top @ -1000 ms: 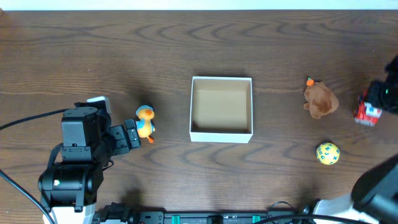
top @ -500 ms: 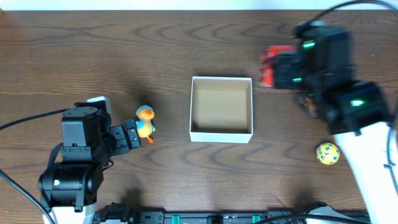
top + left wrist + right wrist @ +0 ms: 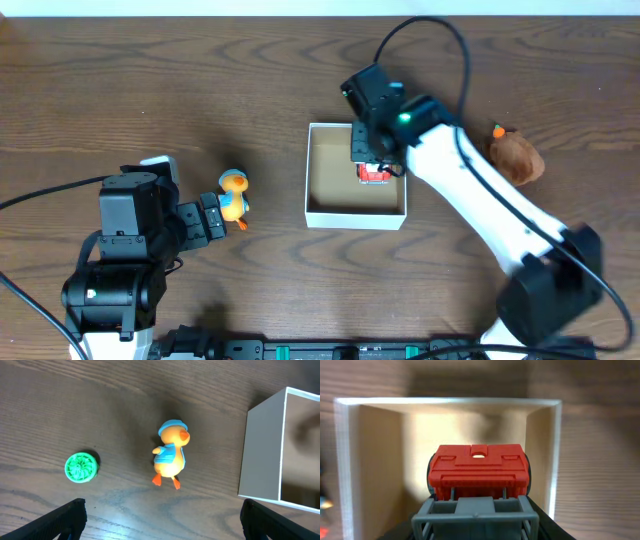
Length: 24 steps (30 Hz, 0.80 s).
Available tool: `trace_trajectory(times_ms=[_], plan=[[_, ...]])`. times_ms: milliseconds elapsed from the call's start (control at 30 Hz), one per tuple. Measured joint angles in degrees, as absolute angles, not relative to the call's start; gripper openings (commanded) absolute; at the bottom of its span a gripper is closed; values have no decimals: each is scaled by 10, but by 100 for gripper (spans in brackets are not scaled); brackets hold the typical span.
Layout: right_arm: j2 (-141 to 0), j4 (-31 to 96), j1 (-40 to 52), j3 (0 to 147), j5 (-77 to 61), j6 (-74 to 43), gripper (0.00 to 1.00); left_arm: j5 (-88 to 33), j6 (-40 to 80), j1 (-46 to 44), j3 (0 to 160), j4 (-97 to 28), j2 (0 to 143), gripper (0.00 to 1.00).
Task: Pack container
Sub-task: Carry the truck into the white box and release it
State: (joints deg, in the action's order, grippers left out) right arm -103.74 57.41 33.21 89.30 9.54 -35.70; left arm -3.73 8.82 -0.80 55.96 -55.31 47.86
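Note:
The container (image 3: 355, 216) is a white-walled square box with a tan inside, at the table's middle. My right gripper (image 3: 366, 150) is shut on a red and grey toy truck (image 3: 374, 173) and holds it over the box's right half. In the right wrist view the truck (image 3: 478, 471) fills my jaws (image 3: 476, 522), with the container (image 3: 445, 402) below. My left gripper (image 3: 214, 215) is open and empty beside an orange duck toy (image 3: 234, 194). The left wrist view shows the duck (image 3: 171, 454) ahead of the open fingers (image 3: 165, 517), with the container wall (image 3: 260, 455) to the right.
A brown plush toy (image 3: 516, 158) lies right of the box. A green round toy (image 3: 80, 467) lies left of the duck in the left wrist view. My right arm stretches from the bottom right corner across to the box.
My right arm has swung from the far right edge to above the container, carrying the red truck. The left arm and the duck have not moved.

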Motion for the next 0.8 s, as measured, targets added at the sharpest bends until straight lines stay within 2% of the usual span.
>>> trace_trajectory(times_ms=[367,433,467,600,800], plan=[[-1156,550,306,893,74,-367,2,-37,88,-8,560,-553,479,98],[-1162,550,302,893,71,-367,24,-37,88,-8,560,-554,479,98],[-1164,550,300,893,70,-367,39,-37,88,-8,560,-555,479,98],[-1164,550,295,893,70,-366,50,-37,88,-8,560,-555,479,98],[-1164,554,294,893,59,-357,83,-37,88,-8,560,-555,479,98]])
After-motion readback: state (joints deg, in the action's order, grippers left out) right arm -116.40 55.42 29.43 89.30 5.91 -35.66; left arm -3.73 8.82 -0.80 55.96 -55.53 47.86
